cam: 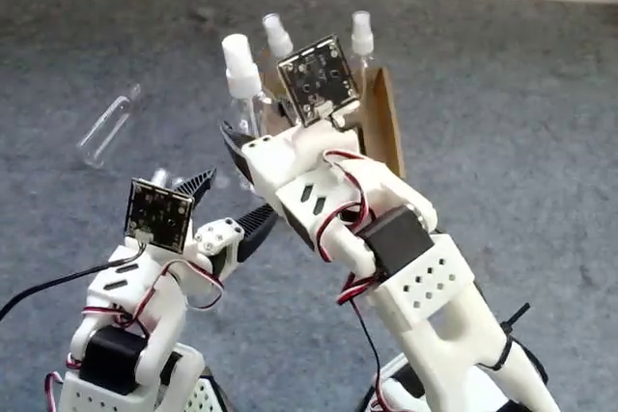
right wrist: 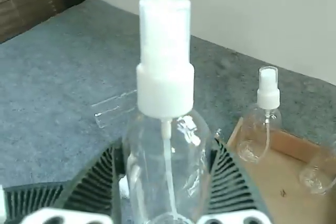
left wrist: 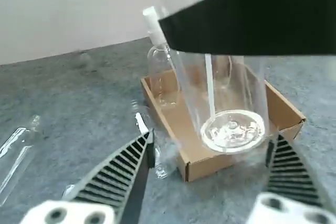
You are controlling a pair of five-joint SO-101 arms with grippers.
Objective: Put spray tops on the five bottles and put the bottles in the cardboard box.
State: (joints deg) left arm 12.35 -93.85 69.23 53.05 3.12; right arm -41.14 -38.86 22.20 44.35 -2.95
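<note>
Between the jaws of the right gripper [right wrist: 165, 157], which are clamped on its clear body below the shoulder, the held bottle [right wrist: 164, 129] stands upright and off the table; it hangs at the near wall of the cardboard box [left wrist: 231, 163], though whether over the box or just beside it cannot be told; a boxed bottle [right wrist: 261, 124], already capped, stands inside. Close by, the left gripper [cam: 232, 202] has its jaws apart and holds nothing. Judgement: the held bottle looks empty, light and thin-walled; its smooth surface may slip, and a hard squeeze may buckle it; the white spray top [right wrist: 165, 61] makes it top-heavy when set down; the best hold is mid-body, clear of the top. One uncapped bottle [cam: 106, 127] lies on the grey table [cam: 521, 94], well apart from the box.
</note>
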